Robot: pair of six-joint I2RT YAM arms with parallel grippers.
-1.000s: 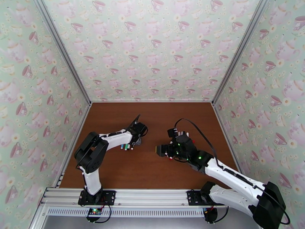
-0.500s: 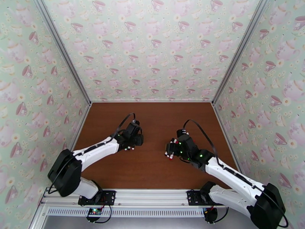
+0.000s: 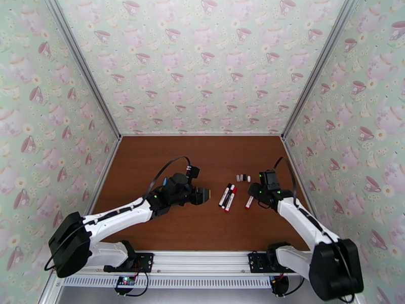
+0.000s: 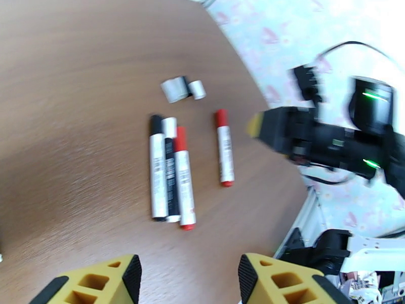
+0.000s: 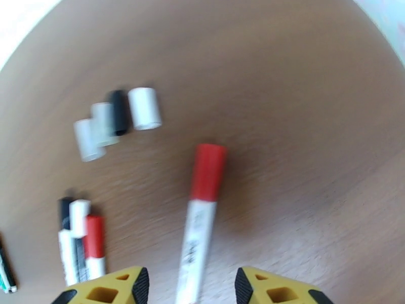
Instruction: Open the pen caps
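A white pen with a red cap (image 5: 207, 172) lies alone on the brown table, and its barrel runs back into the gap of my right gripper (image 5: 190, 290), whose jaws stand open on either side without touching it. The same pen (image 3: 249, 202) lies just below my right gripper (image 3: 254, 192). Three pens (image 4: 169, 171) lie side by side, with black, white and red caps. My left gripper (image 4: 187, 282) is open and empty, a short way left of them (image 3: 202, 195). Several loose white and black caps (image 5: 145, 108) lie in a row behind the pens.
The table (image 3: 152, 158) is walled with teacup wallpaper on three sides. A dark pen end (image 5: 5, 277) pokes in at the left edge of the right wrist view. The right arm's cable (image 3: 288, 168) loops above its wrist.
My left arm has swung right toward the centre and its gripper has opened. My right arm has pulled back to the right, uncovering the pens and caps, and its jaws have narrowed.
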